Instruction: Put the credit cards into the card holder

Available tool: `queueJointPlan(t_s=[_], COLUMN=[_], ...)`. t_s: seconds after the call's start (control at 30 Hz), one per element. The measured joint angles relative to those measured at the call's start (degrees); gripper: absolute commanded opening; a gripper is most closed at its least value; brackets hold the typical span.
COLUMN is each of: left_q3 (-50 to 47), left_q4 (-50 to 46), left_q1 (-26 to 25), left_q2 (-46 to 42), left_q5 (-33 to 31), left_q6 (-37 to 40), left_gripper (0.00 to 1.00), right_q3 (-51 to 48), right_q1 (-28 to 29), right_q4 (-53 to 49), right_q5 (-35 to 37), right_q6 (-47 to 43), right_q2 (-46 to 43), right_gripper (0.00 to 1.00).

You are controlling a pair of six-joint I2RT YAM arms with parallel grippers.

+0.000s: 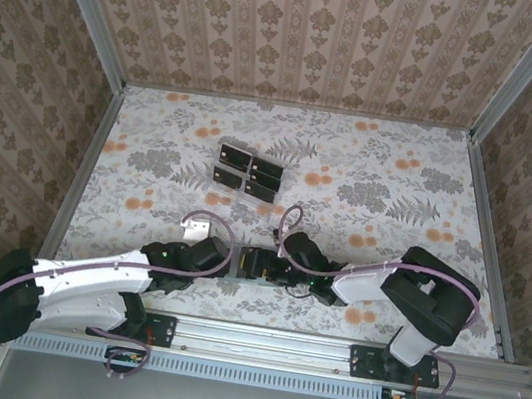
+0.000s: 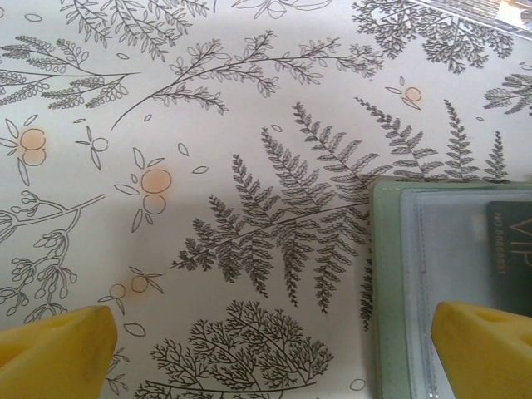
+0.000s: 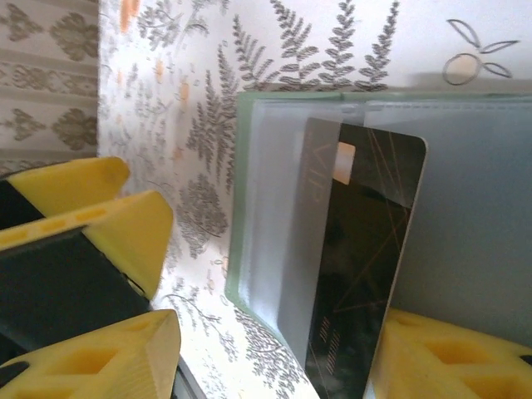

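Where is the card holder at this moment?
In the right wrist view, the card holder lies at centre on the floral table, with one black card partly inside it.

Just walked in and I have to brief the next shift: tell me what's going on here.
Two robot arms are loading a grey-green card holder at the near edge of the table. A black VIP card sits partly inside its clear pocket, one end sticking out. The right gripper has its jaws apart on either side of that card, not pinching it. The left gripper has its jaws wide open, one finger over the holder's edge. More black cards wait farther back.
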Motion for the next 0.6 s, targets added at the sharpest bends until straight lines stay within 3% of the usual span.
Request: queueJointPlan(t_s=[0.23, 0.43, 0.6], left_q3=[-1.7, -2.3, -2.6], left_q4=[0.3, 1.0, 1.7], left_q1=[2.4, 3.1, 3.2], left_q2=[-0.2, 1.0, 2.1], left_q5=[1.8, 2.8, 3.1], left_q6=[1.7, 2.3, 2.3], left_gripper=[1.0, 1.0, 1.0], right_q3=[3.8, 6.1, 8.1], right_q1=[-0.2, -0.2, -0.2], right_q4=[-15.0, -21.4, -23.8], right_q5=[2.5, 4.3, 4.9], right_q6=[-5.2, -8.2, -9.4], right_q2=[-3.0, -3.0, -2.0], right_gripper=[0.59, 0.47, 0.43])
